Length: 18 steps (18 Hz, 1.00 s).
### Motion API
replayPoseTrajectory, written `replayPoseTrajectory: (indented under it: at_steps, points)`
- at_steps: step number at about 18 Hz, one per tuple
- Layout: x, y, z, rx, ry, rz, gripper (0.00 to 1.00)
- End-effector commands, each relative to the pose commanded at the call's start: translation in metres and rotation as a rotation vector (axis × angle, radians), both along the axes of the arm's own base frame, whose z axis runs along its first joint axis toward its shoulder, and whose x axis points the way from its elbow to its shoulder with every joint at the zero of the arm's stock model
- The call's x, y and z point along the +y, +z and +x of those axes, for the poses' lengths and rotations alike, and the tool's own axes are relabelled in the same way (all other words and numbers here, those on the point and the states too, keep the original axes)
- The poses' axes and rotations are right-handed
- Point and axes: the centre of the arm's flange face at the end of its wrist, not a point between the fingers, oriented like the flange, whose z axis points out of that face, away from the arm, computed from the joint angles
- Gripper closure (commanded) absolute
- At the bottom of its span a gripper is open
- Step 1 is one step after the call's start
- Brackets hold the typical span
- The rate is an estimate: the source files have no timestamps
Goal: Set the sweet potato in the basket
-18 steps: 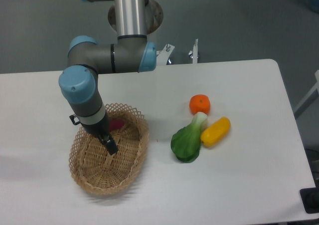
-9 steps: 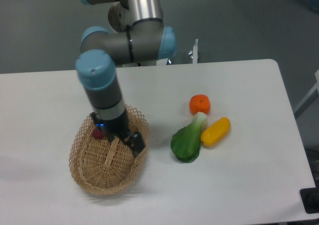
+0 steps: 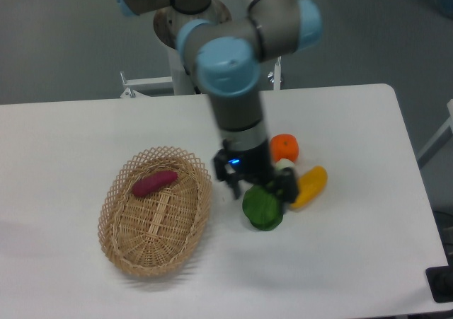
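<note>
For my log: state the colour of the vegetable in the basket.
Reddish-purple sweet potato, in the fixed camera view.

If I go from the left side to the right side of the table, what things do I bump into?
basket → sweet potato, lying in the basket → gripper → yellow vegetable
</note>
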Motion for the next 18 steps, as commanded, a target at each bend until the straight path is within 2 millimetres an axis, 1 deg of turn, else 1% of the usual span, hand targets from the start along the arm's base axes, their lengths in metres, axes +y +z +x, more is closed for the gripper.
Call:
replayPoseTrajectory:
  at_steps: [2, 5, 7, 9, 13, 18]
  points:
    - [-0.019, 0.01, -0.005, -0.001, -0.073, -0.051, 0.0]
    - [-0.053, 0.027, -0.012, -0.001, -0.163, -0.109, 0.0]
    - [-0.067, 0.026, -0.014, -0.014, -0.232, -0.148, 0.0]
    - [-0.072, 0.031, -0.015, -0.005, -0.245, -0.151, 0.0]
    - [-0.073, 0.026, -0.013, -0.014, -0.247, -0.148, 0.0]
    - [-0.071, 0.029, -0.011, -0.014, -0.255, -0.121, 0.0]
